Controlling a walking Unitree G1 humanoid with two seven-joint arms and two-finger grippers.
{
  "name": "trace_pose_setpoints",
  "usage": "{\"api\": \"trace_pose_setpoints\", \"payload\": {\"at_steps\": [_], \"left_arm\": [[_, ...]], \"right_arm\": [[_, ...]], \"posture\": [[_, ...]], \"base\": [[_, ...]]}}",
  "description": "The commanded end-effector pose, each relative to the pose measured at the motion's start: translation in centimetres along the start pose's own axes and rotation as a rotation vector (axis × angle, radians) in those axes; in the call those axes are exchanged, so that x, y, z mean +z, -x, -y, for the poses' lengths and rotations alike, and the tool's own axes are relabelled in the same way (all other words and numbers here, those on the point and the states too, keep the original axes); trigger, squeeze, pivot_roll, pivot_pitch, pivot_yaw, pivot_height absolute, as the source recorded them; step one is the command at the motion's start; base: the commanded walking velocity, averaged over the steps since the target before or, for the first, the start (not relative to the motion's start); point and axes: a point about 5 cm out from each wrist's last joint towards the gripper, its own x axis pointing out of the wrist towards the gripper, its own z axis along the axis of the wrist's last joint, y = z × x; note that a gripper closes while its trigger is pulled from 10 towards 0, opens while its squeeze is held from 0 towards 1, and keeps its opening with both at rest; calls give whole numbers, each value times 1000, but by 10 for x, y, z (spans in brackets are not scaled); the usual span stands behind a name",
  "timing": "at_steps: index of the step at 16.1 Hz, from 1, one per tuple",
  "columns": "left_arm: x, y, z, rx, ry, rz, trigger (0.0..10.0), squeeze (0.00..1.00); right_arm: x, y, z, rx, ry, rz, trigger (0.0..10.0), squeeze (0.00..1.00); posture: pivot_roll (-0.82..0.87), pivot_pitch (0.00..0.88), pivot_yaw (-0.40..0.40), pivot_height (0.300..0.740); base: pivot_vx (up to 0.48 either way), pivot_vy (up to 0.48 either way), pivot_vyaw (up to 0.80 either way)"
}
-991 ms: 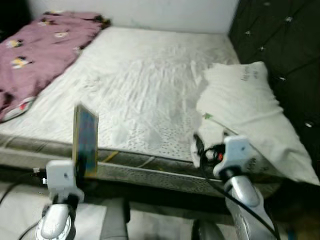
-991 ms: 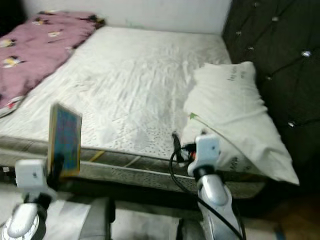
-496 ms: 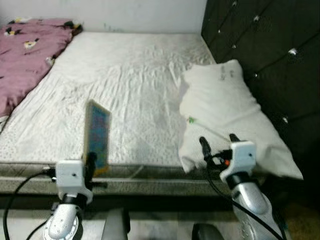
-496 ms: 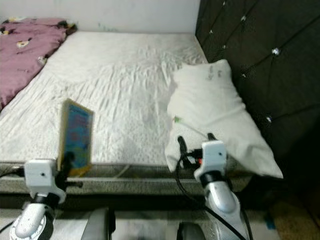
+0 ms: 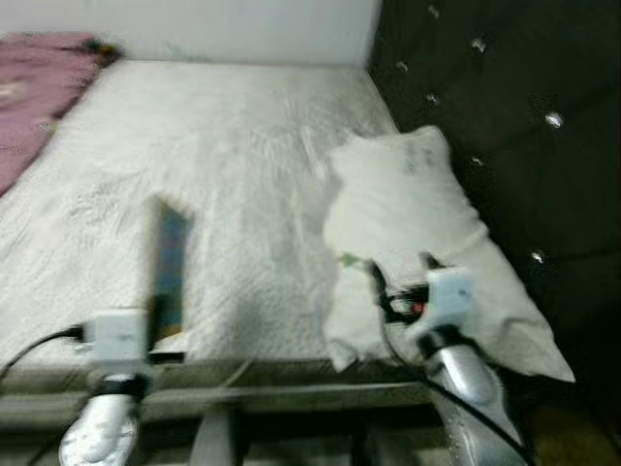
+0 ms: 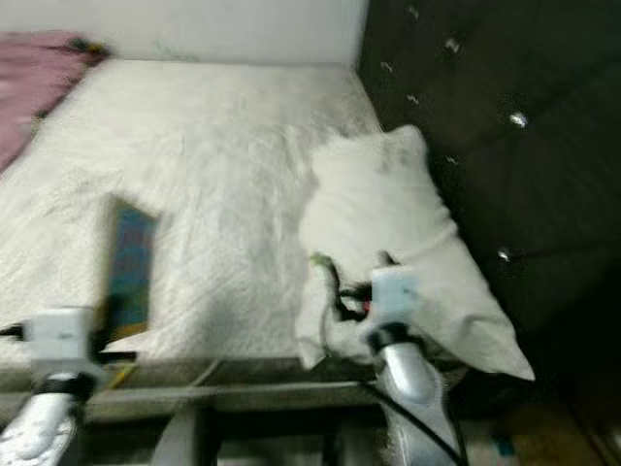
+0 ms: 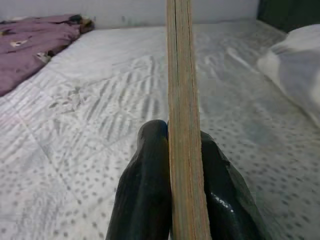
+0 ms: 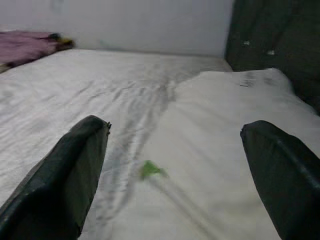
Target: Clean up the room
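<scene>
My left gripper is shut on a thin book with a blue cover, held upright over the near edge of the bed. The left wrist view looks straight along the book's spine edge, pinched between both black fingers. My right gripper stands open just in front of the white pillow, which lies on the bed's right side by the headboard. Its two fingers sit wide apart with nothing between them. A small green printed plant marks the pillow's left edge.
A dark tufted headboard rises along the right. A purple blanket lies crumpled at the bed's far left. A white wall runs behind the bed. The mattress edge crosses just before me.
The camera has swung to the right and the picture is blurred: pillow and headboard slid left and the purple blanket nearly left the view. Both grippers keep their hold but have moved a little.
</scene>
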Motion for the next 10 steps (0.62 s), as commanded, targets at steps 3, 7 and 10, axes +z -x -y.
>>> {"api": "trace_pose_setpoints", "payload": {"at_steps": [3,7,10], "left_arm": [[8,-6,11,-25,18,39,10000,0],[8,-20,3,28,45,32,10000,0],[12,-29,0,63,59,48,10000,0]], "right_arm": [[-8,8,14,-38,20,-38,10000,0],[-8,8,16,-36,0,-37,10000,0],[-6,9,15,-16,8,-30,10000,0]], "posture": [[21,52,-7,587],[18,54,-14,587],[10,58,-19,587]], "base": [[0,0,0],[0,0,0],[0,0,0]]}}
